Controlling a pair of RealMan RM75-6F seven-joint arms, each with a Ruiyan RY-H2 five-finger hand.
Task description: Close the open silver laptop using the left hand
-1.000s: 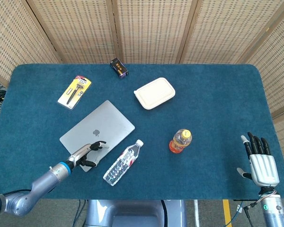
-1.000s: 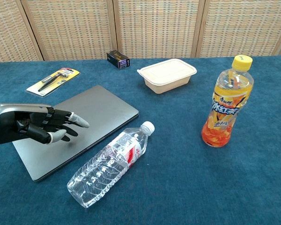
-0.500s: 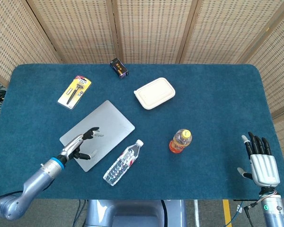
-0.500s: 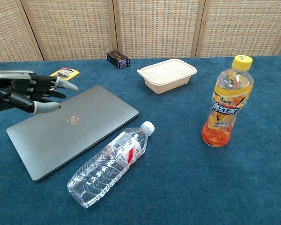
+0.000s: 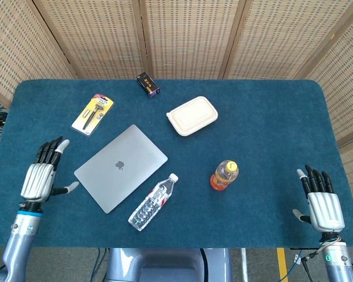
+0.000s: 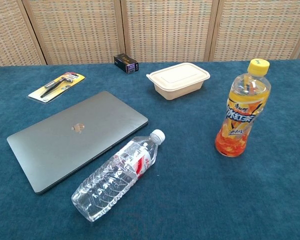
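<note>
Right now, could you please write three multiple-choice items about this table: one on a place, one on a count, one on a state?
1. Where does the clear water bottle lie?
A. beside the laptop's near-right edge
B. on the food box
C. behind the razor pack

2. How many bottles are on the table?
A. one
B. two
C. four

3. In what state is the silver laptop?
A. open
B. closed flat
C. held up by the left hand

Answers:
1 A: the water bottle lies along the laptop.
2 B: only it and the orange drink bottle show.
3 B: the lid is down, logo up, with the left hand apart above the table, fingers spread, like the right hand.
</note>
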